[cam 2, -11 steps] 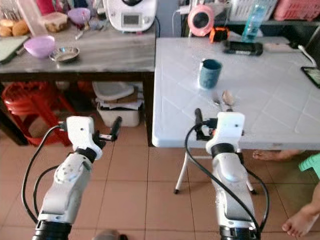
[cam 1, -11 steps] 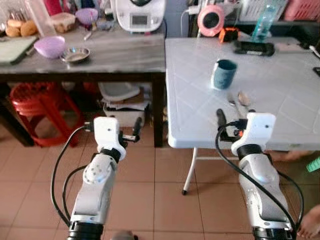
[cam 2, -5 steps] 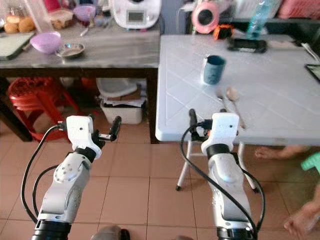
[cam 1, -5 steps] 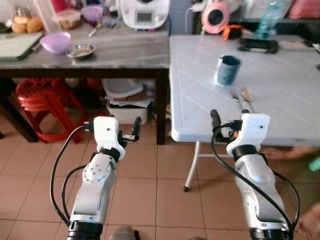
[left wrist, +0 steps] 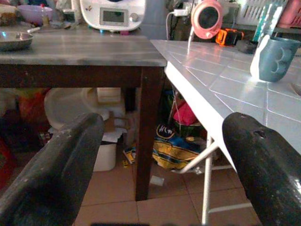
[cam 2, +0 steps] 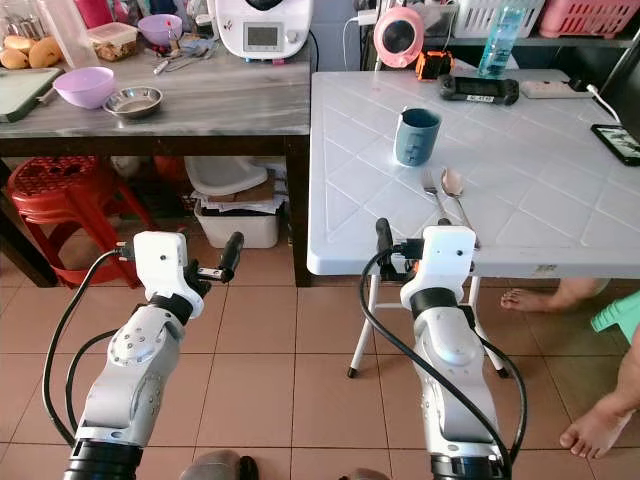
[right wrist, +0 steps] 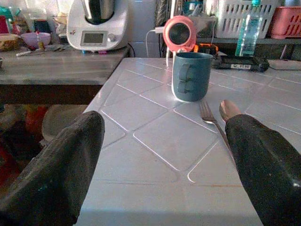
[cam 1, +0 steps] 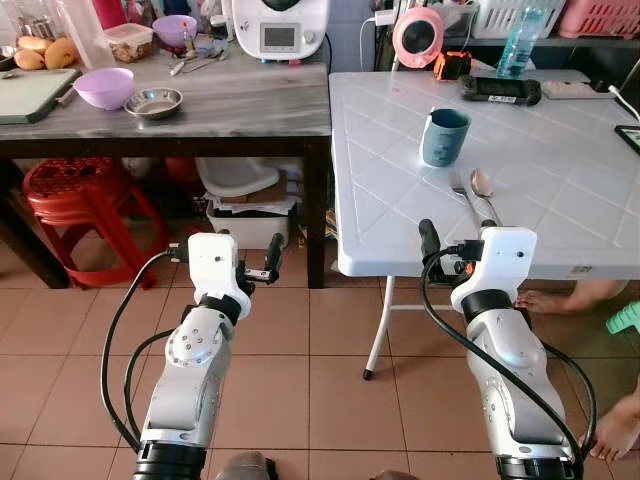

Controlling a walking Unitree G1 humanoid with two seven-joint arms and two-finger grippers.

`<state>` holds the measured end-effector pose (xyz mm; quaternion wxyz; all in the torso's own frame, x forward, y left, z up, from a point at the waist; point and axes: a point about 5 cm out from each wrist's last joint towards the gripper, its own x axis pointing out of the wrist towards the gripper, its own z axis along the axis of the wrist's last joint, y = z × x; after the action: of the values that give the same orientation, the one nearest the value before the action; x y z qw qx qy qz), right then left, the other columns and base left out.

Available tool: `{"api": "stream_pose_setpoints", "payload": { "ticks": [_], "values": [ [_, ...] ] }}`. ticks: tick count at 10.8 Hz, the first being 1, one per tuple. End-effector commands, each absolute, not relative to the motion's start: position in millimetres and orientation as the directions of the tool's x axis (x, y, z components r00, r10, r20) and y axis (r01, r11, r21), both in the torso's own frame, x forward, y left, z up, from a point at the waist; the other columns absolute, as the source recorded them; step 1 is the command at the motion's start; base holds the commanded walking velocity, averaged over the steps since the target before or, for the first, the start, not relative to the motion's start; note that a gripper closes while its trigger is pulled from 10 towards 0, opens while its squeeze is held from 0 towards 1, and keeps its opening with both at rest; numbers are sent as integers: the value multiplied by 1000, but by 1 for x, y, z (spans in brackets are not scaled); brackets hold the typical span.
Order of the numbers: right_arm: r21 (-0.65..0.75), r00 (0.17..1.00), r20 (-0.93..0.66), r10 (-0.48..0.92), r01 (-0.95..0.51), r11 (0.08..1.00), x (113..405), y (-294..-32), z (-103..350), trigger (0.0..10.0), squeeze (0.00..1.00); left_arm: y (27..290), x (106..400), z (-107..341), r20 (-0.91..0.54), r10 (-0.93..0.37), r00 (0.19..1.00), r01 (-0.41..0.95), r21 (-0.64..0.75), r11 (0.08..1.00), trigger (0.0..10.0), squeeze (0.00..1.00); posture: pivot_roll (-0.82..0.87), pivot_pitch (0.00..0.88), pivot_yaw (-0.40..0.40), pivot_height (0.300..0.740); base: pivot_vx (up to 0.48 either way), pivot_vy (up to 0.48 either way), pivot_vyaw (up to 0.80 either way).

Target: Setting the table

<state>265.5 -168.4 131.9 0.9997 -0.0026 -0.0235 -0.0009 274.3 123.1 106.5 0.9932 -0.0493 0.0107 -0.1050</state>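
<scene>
1. The white surface (cam 1: 560, 190) fills the upper part of the right half of the head view. On it, right of the middle, lie a fork (cam 1: 464, 191) and a spoon (cam 1: 483, 187), side by side and just apart. A blue mug (cam 1: 444, 136) stands a little above them in the picture
2. The fork and spoon are long and thin. Their long way runs up and down the frame. The eating ends point up toward the mug, and the handles point down toward the near edge
3. The right gripper (right wrist: 162, 165) is spread wide and holds nothing. It hangs at the near edge of the surface, low and right of center, aimed at the fork and spoon
4. The left gripper (left wrist: 162, 165) is spread wide too, with nothing in it. It hangs over the floor, low and left of center
5. What could go wrong: the fork and spoon lie flat and close together, so the gripper could slip off, or grab both, or push one off the edge. It could also bump the mug and tip it
</scene>
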Motion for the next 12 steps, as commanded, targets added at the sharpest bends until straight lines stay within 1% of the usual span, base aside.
{"api": "stream_pose_setpoints", "payload": {
  "ticks": [1,7,9,11,12],
  "values": [
    [-3,999,38,-12,13,1000,268,-170,132,10000,0,121,275,108,-1,-224,975,223,-95,970,10000,0,-22,0,24,740,0,-379,0],
    [-8,999,32,-11,11,1000,268,-170,131,10000,0,120,274,108,0,-225,974,224,-101,969,10000,0,-22,0,21,740,0,-375,0],
    [-5,1000,28,-13,13,1000,267,-171,130,10000,0,121,273,108,-1,-215,977,214,-108,971,10000,0,-22,0,19,740,0,0,0],
    [2,999,33,-18,18,1000,269,-171,132,10000,0,120,274,112,28,-247,969,248,-119,961,10000,0,-24,0,21,740,0,0,0],
    [6,999,32,-21,21,1000,270,-172,132,10000,0,119,274,112,26,-250,968,251,-126,960,10000,0,-25,0,23,740,281,0,0]
  ]
}}
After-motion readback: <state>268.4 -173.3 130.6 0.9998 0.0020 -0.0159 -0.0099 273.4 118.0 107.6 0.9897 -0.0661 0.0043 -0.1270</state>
